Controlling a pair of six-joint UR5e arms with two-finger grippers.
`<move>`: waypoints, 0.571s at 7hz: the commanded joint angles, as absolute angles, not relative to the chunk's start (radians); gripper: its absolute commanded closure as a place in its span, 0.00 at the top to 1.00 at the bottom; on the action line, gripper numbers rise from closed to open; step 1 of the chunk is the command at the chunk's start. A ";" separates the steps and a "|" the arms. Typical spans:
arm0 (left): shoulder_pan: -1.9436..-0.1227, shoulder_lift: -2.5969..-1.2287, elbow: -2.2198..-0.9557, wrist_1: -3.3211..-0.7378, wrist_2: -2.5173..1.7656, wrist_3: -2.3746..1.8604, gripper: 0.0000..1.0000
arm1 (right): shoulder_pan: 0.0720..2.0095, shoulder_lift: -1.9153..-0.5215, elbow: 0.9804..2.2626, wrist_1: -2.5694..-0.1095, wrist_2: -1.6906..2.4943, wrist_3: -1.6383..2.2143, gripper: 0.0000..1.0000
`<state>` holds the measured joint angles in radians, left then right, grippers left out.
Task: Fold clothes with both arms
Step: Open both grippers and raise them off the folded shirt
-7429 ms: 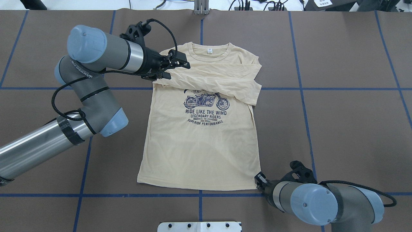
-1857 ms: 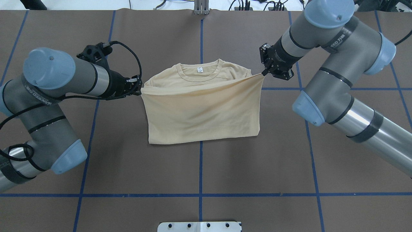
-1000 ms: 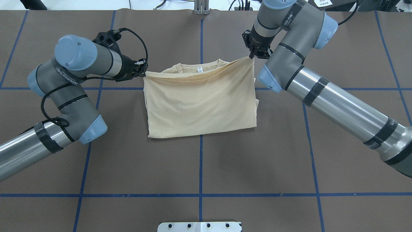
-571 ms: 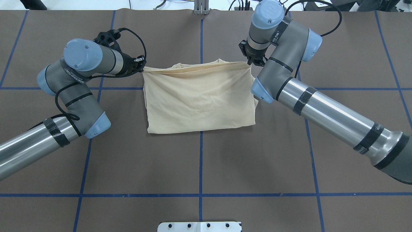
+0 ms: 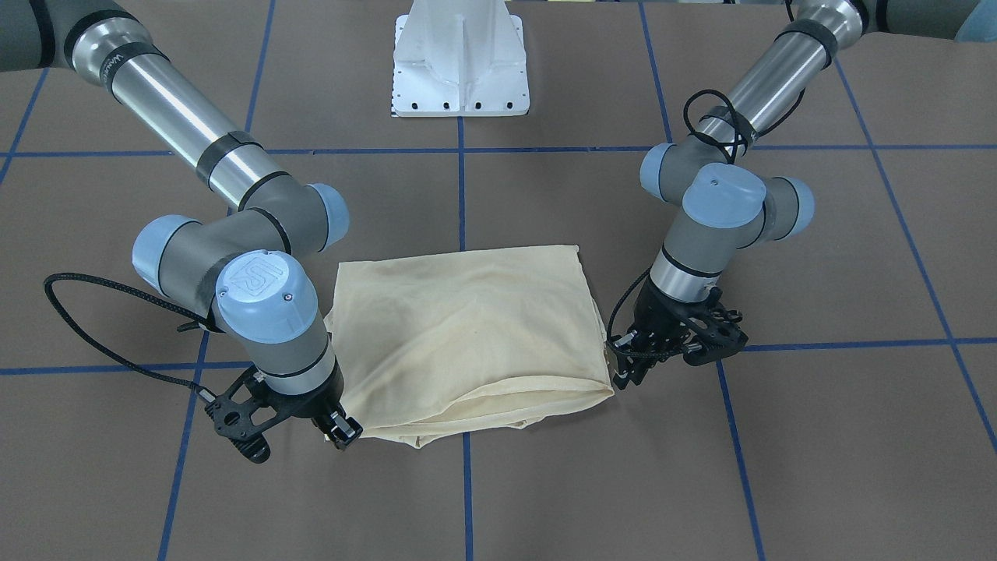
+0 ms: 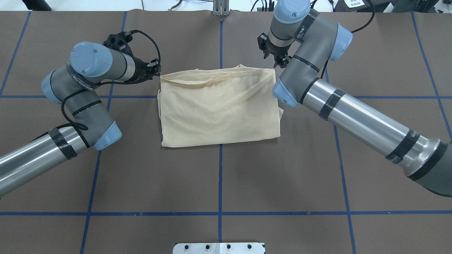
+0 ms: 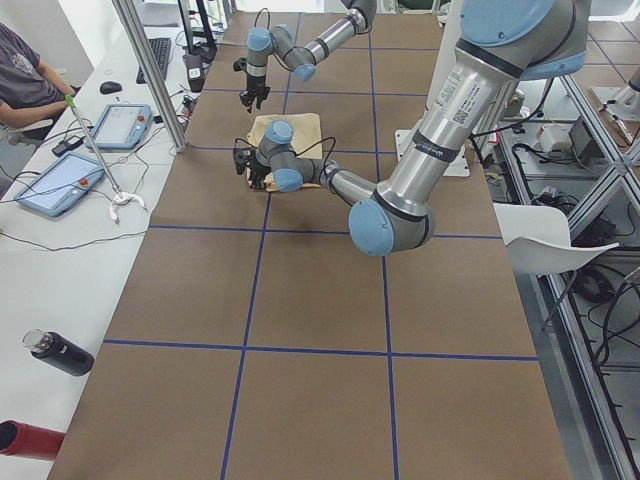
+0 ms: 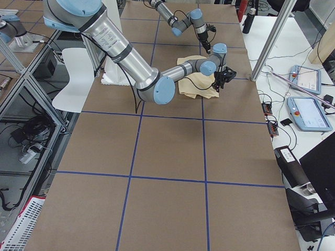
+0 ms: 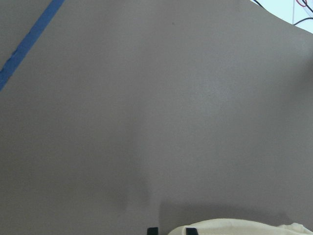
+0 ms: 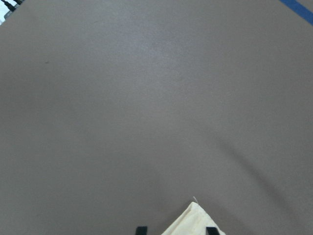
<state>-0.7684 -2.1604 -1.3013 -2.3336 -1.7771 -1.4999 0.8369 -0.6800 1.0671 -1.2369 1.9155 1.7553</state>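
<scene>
The shirt (image 5: 467, 335) lies folded in half on the desk (image 5: 545, 483), and the left hand (image 5: 624, 375) and right hand (image 5: 343, 434) sit open and empty by its far corners, likely so the fold lies flat.
</scene>
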 commanded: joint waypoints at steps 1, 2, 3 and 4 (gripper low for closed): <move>-0.778 -2.148 -1.369 -2.355 -1.782 -1.509 0.38 | 0.857 -0.813 1.304 -1.241 1.942 1.842 0.97; -0.781 -2.126 -1.414 -2.350 -1.782 -1.512 0.38 | 0.812 -0.971 1.512 -1.232 1.931 1.936 0.97; -0.779 -2.081 -1.469 -2.353 -1.782 -1.511 0.38 | 0.761 -1.099 1.666 -1.232 1.912 2.018 0.97; -0.779 -2.066 -1.486 -2.353 -1.781 -1.509 0.38 | 0.656 -1.176 1.752 -1.230 1.787 2.101 0.96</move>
